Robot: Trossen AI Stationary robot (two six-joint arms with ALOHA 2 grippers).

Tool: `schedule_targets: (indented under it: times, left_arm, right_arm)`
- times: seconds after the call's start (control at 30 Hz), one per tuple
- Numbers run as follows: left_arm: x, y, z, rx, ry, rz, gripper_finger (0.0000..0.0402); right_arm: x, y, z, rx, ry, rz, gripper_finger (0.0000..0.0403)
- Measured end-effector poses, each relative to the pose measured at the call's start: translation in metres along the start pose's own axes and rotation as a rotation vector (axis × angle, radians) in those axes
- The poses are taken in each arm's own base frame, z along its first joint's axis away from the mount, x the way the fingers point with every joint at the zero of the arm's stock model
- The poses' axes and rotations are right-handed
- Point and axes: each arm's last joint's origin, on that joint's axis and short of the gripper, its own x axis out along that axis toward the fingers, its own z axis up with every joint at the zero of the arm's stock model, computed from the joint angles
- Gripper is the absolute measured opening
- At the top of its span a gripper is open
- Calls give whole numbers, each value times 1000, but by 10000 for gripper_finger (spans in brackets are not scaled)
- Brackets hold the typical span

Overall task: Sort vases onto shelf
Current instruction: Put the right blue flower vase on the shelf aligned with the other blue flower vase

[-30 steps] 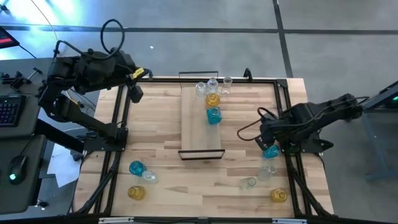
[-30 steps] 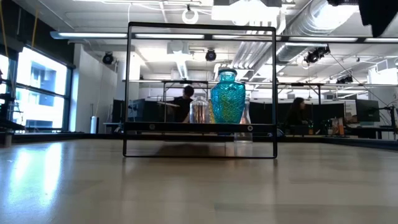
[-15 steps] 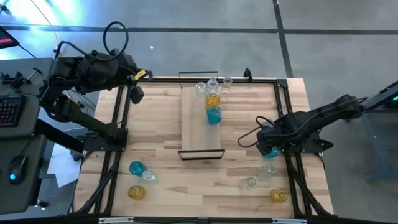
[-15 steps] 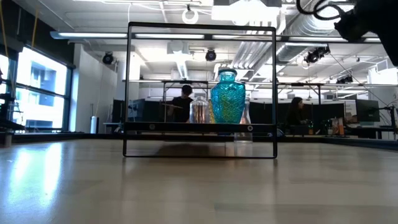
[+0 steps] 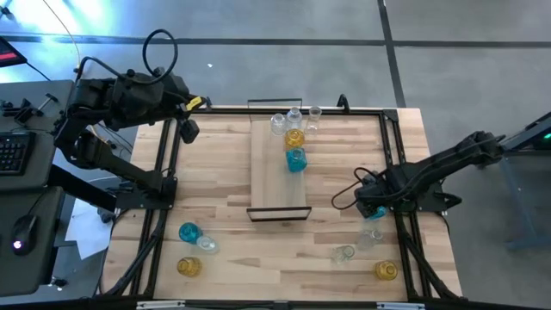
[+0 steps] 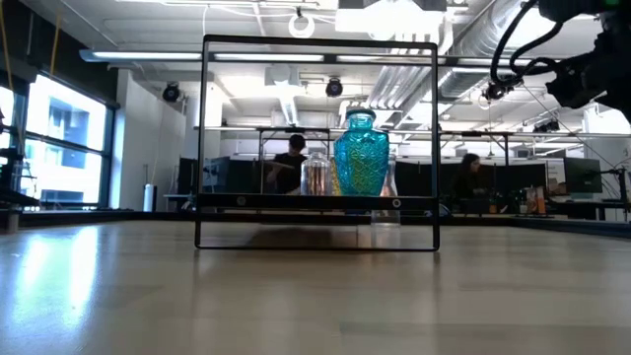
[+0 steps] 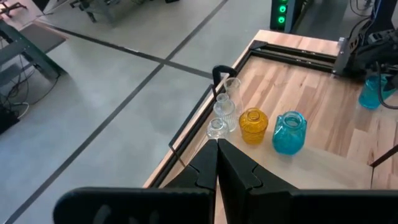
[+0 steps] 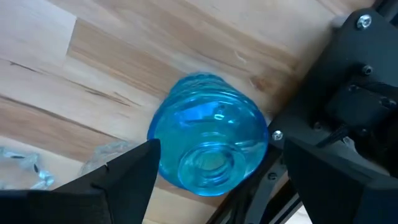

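High view showed five vases (image 5: 294, 138) standing at the shelf's (image 5: 271, 176) far end, clear, amber and teal. About seven were left on the worktop (image 5: 224, 172), in two near-corner groups. The right claw (image 5: 373, 209) hung wide open over a teal vase (image 8: 208, 143), gripping nothing. The left claw (image 5: 188, 131), shut and empty, waited at the far-left corner. No writing was legible.

Grey tiled floor (image 5: 301, 52) around the table; behind, bright windows (image 6: 64, 148), ceiling ducts (image 6: 493, 39) and office desks (image 6: 582, 202)
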Motion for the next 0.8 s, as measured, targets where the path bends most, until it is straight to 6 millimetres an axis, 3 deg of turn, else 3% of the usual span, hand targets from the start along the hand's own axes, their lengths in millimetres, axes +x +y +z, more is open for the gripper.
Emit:
schedule_targets:
  times: [0.23, 0.6, 0.8]
  left_arm:
    - [0, 0, 0, 0, 0, 0, 1]
    - [0, 0, 0, -1, 0, 0, 1]
    - [0, 0, 0, -1, -1, 0, 1]
  right_arm:
    - [1, 0, -3, -2, 3, 0, 298]
    - [0, 1, -4, -9, 32, 15, 108]
    - [0, 2, -4, -29, 35, 25, 106]
